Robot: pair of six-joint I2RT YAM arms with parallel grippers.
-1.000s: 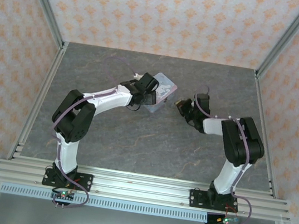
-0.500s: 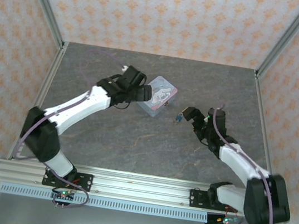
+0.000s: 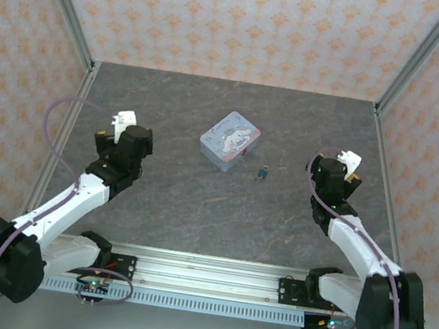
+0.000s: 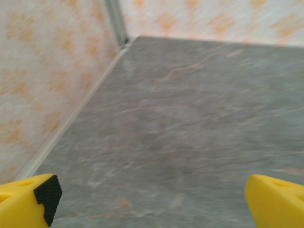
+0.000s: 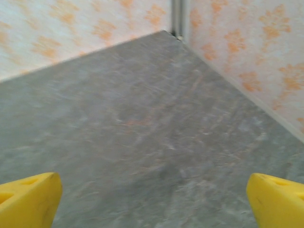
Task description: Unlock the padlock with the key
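The tiny dark bluish padlock [image 3: 262, 172] with a brassy part lies on the grey table, just right of the pale blue tin [image 3: 229, 139]. The key is too small to make out apart from the padlock. My left gripper [image 3: 122, 127] hangs over the left side of the table, far from the padlock. It is open, its yellow fingers [image 4: 28, 197] wide apart over bare table, with nothing between them [image 4: 152, 202]. My right gripper [image 3: 343, 165] is at the right side, also well away from the padlock. It is open and empty [image 5: 152, 202].
Patterned walls with metal corner posts [image 3: 65, 12] close in the table on three sides. An aluminium rail [image 3: 202, 278] at the near edge carries both arm bases. Bare grey table surface [image 3: 212, 213] lies between the arms.
Both arms have drawn back from the centre to the sides. Both grippers have opened. The tin and the padlock now lie free on the table.
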